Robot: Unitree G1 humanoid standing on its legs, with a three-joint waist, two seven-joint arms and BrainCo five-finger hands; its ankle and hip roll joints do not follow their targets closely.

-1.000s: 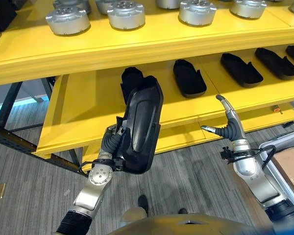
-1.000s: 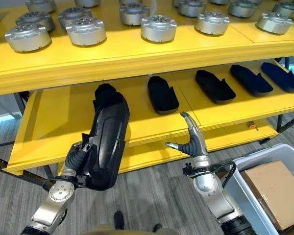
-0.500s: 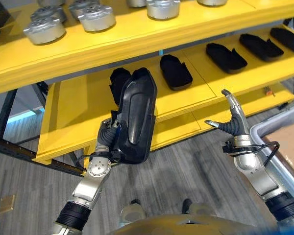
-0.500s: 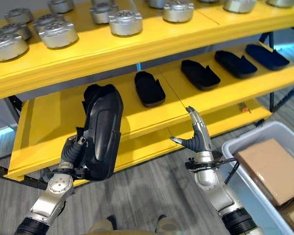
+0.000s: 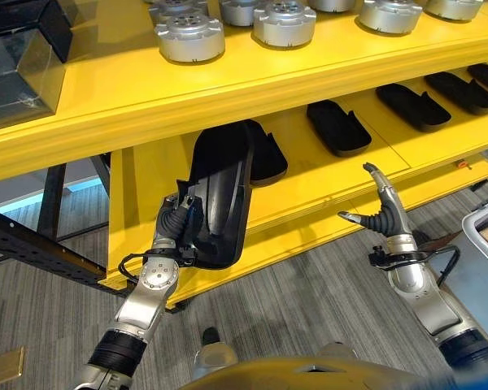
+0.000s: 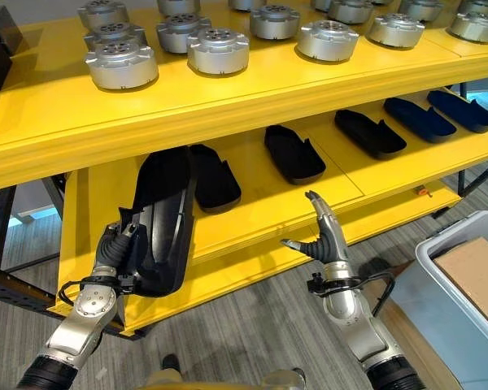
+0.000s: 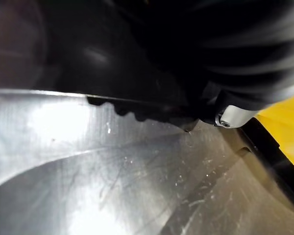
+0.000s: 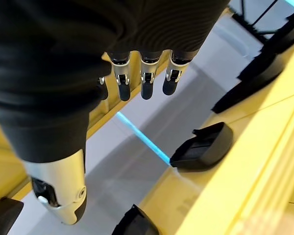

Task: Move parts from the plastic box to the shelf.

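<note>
My left hand (image 5: 177, 233) is shut on the lower edge of a long black plastic part (image 5: 221, 188) and holds it upright at the left end of the lower yellow shelf (image 5: 146, 175). The part's top end sits under the lip of the upper shelf (image 5: 106, 93), just left of another black part (image 5: 266, 160). Its glossy surface (image 7: 112, 171) shows close up in the left wrist view. My right hand (image 5: 380, 207) hangs open in front of the lower shelf, fingers (image 8: 147, 81) straight, holding nothing.
Several more black parts (image 5: 338, 127) lie in a row along the lower shelf. Silver round parts (image 6: 218, 50) stand on the upper shelf. A grey plastic box (image 6: 455, 232) with cardboard (image 6: 481, 276) in it stands on the floor at the right.
The camera has shifted. My left hand has carried the black part forward, so its top end now reaches under the upper shelf. The right hand stays open, much as before.
</note>
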